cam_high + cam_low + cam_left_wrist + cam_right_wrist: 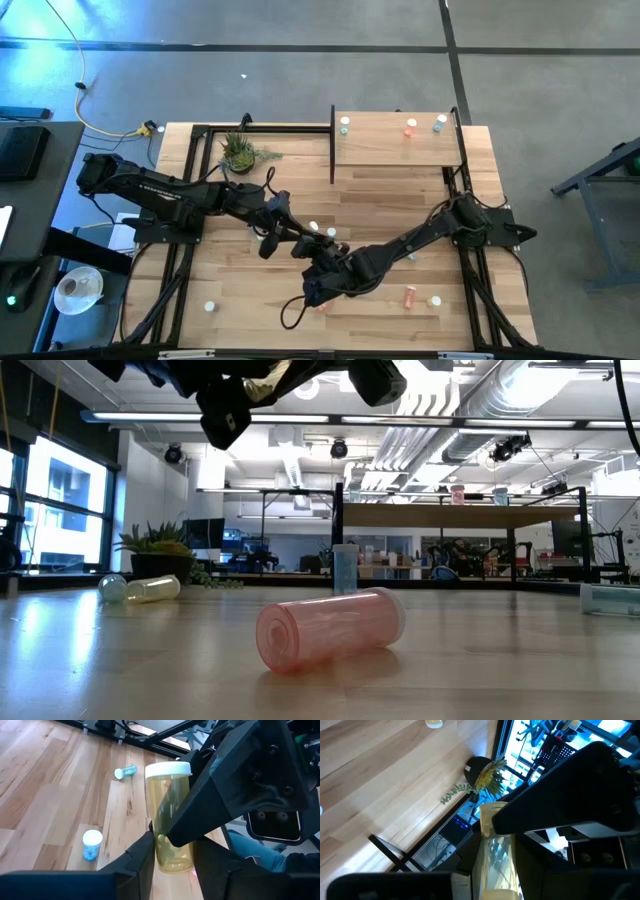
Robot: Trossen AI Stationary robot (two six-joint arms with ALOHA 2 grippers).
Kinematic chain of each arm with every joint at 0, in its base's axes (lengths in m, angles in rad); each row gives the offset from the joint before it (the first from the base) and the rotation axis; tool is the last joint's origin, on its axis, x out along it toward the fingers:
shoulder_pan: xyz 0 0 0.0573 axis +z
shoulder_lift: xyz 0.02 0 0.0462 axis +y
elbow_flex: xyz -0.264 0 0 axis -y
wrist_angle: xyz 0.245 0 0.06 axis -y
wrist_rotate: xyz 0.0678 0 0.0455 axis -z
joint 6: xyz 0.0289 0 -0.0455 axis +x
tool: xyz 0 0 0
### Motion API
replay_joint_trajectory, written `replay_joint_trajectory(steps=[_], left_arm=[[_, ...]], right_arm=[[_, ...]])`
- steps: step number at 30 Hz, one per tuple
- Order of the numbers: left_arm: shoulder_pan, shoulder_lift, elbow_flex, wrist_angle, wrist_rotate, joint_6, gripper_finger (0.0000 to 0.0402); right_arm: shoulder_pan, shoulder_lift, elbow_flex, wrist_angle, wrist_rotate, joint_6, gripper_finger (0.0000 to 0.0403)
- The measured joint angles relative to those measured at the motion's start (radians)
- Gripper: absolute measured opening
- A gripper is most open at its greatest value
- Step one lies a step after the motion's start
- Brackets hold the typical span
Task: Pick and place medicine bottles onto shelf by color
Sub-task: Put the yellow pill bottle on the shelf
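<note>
A yellow bottle [170,815] with a white cap [168,768] is in the air over the middle of the table, between both grippers. My left gripper [298,242] is shut on its bottom end. My right gripper [322,268] comes from the other side and is shut on the same bottle [495,855]. The shelf [395,150] stands at the far right with two teal bottles and an orange one [410,127] on it. An orange-red bottle [330,630] lies on its side on the table. My left gripper pinches the bottle's bottom end [172,862] between its two fingers [140,862]. The bottle sticks out past the fingers with its cap away from them, lifted clear of the table. My right gripper has the bottle between its two fingers, one finger [200,805] lying slantwise across the bottle's wall. In its wrist view the cap end [495,894] sits between the fingers and the bottom end [489,812] points away.
Loose bottles lie about the table: teal ones [125,771] [92,844], a yellow one [152,589], an orange one [410,296] and another yellow one [435,299] near the front right. A potted plant [240,152] stands at the far left.
</note>
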Motion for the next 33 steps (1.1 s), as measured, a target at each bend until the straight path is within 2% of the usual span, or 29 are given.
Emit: replay_joint_trajectory(steps=[11, 18, 23, 33], left_arm=[[0.0, 0.0, 0.0, 0.002, 0.0, 0.001, 0.01], [0.0, 0.0, 0.0, 0.004, -0.005, 0.004, 0.0099], [0.0, 0.0, 0.0, 0.014, -0.023, 0.022, 0.0099], [0.027, 0.0, 0.0, 0.062, -0.038, 0.069, 0.0099]], right_arm=[[0.0, 0.0, 0.0, 0.002, 0.0, -0.009, 0.0085], [0.002, 0.0, 0.0, 0.007, 0.001, 0.025, 0.0127], [0.015, 0.0, 0.0, 0.008, 0.055, 0.112, 0.0147], [0.038, 0.0, 0.0, -0.01, 0.143, 0.287, 0.0149]])
